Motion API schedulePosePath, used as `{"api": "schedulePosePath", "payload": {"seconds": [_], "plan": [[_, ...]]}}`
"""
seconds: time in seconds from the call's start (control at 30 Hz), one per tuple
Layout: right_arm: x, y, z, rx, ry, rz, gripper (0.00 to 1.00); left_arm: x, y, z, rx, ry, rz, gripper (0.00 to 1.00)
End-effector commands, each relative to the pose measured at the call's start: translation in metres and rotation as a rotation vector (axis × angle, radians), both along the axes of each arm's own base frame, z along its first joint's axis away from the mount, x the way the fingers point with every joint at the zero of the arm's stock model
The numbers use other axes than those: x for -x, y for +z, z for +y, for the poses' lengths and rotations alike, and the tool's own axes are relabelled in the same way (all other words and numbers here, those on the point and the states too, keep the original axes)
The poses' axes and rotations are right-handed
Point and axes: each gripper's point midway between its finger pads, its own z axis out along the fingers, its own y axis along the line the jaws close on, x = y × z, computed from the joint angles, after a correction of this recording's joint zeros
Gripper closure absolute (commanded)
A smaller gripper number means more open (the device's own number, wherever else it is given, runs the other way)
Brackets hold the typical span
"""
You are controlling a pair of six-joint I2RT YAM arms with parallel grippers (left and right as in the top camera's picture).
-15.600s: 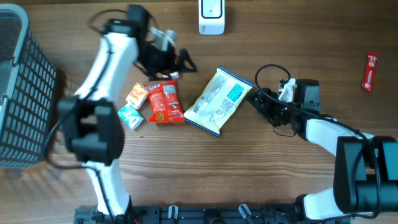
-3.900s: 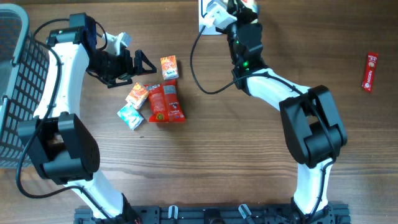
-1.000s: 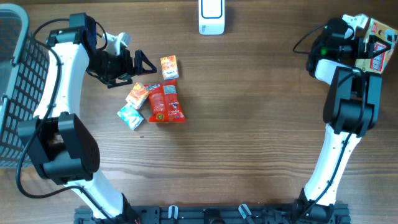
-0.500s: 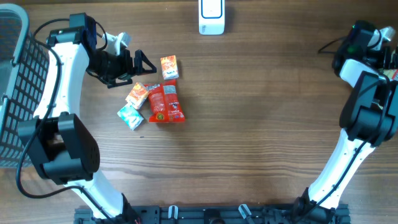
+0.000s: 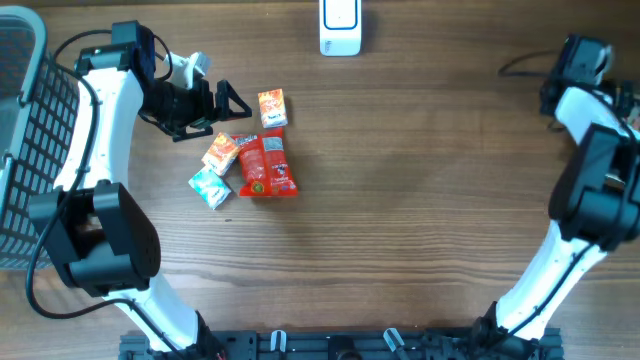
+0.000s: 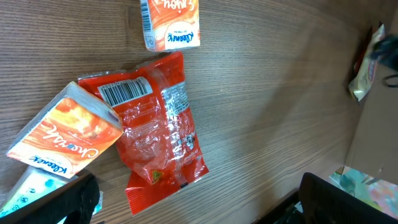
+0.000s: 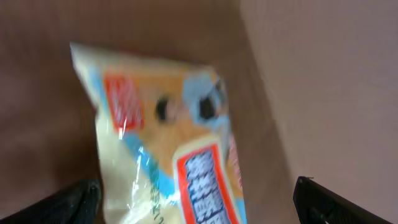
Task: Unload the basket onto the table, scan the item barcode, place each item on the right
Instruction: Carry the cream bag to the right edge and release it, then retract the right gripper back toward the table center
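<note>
- Basket (image 5: 30,150): it stands at the table's left edge, close beside the left arm (image 5: 100,120). Its wall could be struck if the elbow is swung wide during a carry.
- Pale snack bag (image 7: 161,143): it lies on a brown surface at the far right, under the right gripper (image 7: 198,202). The fingers there are spread wide and nothing is held. The bag could be snagged and dragged if that arm is drawn back low.
- Red packet (image 6: 155,130): judged the likeliest item to be scanned, it lies flat with its barcode (image 6: 124,93) facing up, just ahead of the left gripper (image 5: 228,110). That gripper is fully apart and empty. Because an orange carton (image 6: 65,134) touches the packet beside the barcode, both could be pinched together. The film could also be creased across the bars, or the bars hidden under a finger.
- Scanner (image 5: 340,25): it is set at the far edge of the table (image 5: 420,200), well apart from the cluster. A long carry is therefore needed, during which a slick packet could slip or be presented with its barcode turned away.
- Second orange carton (image 6: 171,23) and teal carton (image 5: 209,187): being light, either could be nudged or tipped by a wide approach.
</note>
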Motion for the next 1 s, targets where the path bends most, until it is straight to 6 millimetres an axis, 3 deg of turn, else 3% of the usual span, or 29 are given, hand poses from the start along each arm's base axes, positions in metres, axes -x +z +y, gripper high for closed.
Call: {"api": "schedulePosePath", "payload": {"seconds": [0.0, 0.1, 0.2, 0.33, 0.47, 0.57, 0.6, 0.67, 0.77, 0.97], "plan": [[-0.011, 0.071, -0.003, -0.061, -0.013, -0.293, 0.0, -0.001, 0.005, -0.001, -0.002, -0.009, -0.02, 0.0], [0.002, 0.102, -0.012, -0.074, -0.056, -0.384, 0.0, -0.001, 0.005, -0.001, -0.002, -0.009, -0.02, 0.0], [0.009, 0.113, -0.01, -0.166, -0.055, -0.456, 0.01, -0.001, 0.005, -0.001, -0.002, -0.009, -0.02, 0.0], [0.003, 0.126, 0.019, -0.364, 0.076, -0.509, 0.0, -0.001, 0.005, -0.001, -0.002, -0.008, -0.02, 0.0], [-0.008, 0.134, 0.083, -0.645, 0.305, -0.519, 0.0, -0.001, 0.005, -0.001, -0.002, -0.008, -0.02, 0.0], [-0.005, 0.144, 0.161, -1.013, 0.519, -0.524, 0.0, -0.001, 0.005, -0.001, -0.002, -0.009, -0.02, 0.0], [0.003, 0.151, 0.197, -1.247, 0.551, -0.536, 0.0, -0.001, 0.005, -0.001, -0.002, -0.008, -0.02, 0.0], [0.013, 0.156, 0.224, -1.46, 0.52, -0.529, 0.0, -0.001, 0.005, -0.001, -0.002, -0.008, -0.02, 0.0], [0.031, 0.15, 0.258, -1.65, 0.47, -0.443, 0.0, -0.001, 0.005, -0.001, -0.002, -0.009, -0.02, 0.0], [0.063, 0.124, 0.326, -1.681, 0.583, -0.182, 0.0, -0.001, 0.005, -0.001, -0.002, -0.009, -0.02, 0.0]]}}
